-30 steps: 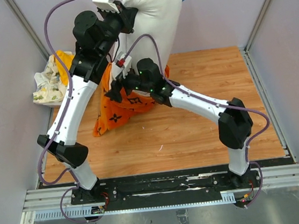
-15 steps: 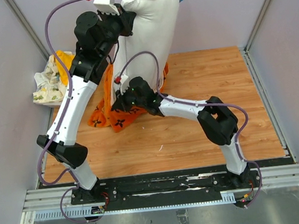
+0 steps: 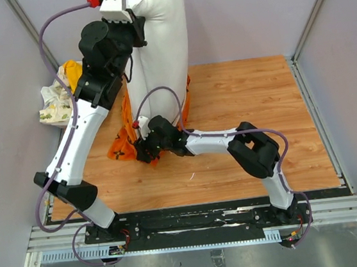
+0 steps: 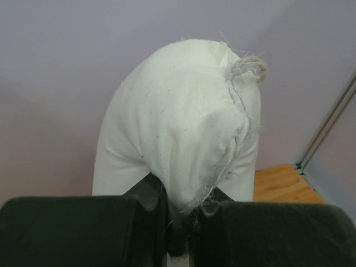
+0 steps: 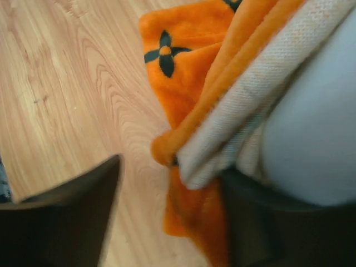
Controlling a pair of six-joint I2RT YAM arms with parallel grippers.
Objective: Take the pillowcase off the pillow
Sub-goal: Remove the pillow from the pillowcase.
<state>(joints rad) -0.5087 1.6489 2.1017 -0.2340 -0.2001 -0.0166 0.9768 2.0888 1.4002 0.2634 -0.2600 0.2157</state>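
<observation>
The white pillow [image 3: 162, 45] hangs upright over the back of the table, held by its top corner [image 4: 183, 139], on which my left gripper [image 3: 132, 24] [image 4: 186, 222] is shut. The orange pillowcase [image 3: 123, 143] with black motifs is bunched around the pillow's lower end, down on the wooden table [image 3: 246, 100]. My right gripper [image 3: 145, 151] [image 5: 172, 169] is low at that bunch, jaws apart. A folded orange edge [image 5: 183, 111] with its pale lining lies between the jaws against the right finger [image 5: 261, 222]. The left finger [image 5: 67, 222] stands off the cloth. The pillow's bottom is hidden.
A heap of white printed cloth [image 3: 53, 101] and yellow-orange cloth [image 3: 74, 69] lies at the back left against the wall. Grey walls close in the table on three sides. A metal rail [image 3: 202, 224] runs along the near edge.
My left arm has carried the pillow to the left. My right gripper has moved down to the table, and the pillowcase has slid lower into a smaller bunch.
</observation>
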